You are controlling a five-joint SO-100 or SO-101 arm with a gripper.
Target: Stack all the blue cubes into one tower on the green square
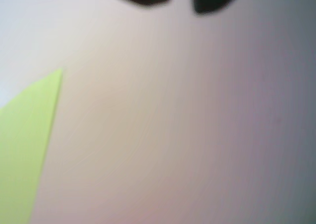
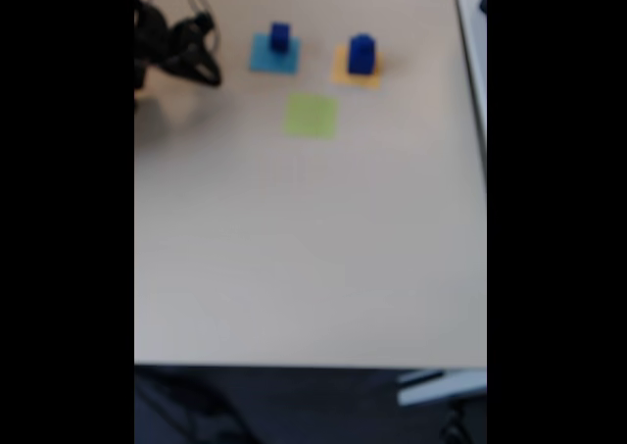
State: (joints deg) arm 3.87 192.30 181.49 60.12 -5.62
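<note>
In the fixed view, a small blue cube (image 2: 280, 38) stands on a flat light-blue square (image 2: 263, 62). A larger blue cube (image 2: 361, 54) stands on an orange-yellow square (image 2: 339, 72). The green square (image 2: 312, 115) lies bare in front of them, and one corner of the green square (image 1: 24, 145) shows at the lower left of the wrist view. My gripper (image 2: 208, 72) hangs at the far left, left of the light-blue square. In the wrist view the gripper (image 1: 181, 1) shows as two dark fingertips with bare table in the gap, so it is open and holds nothing.
The beige table (image 2: 313, 248) stretches wide toward the near edge. A white strip (image 2: 472, 32) runs along its right side. The black arm (image 2: 162, 37) with looped cables stands at the back left corner.
</note>
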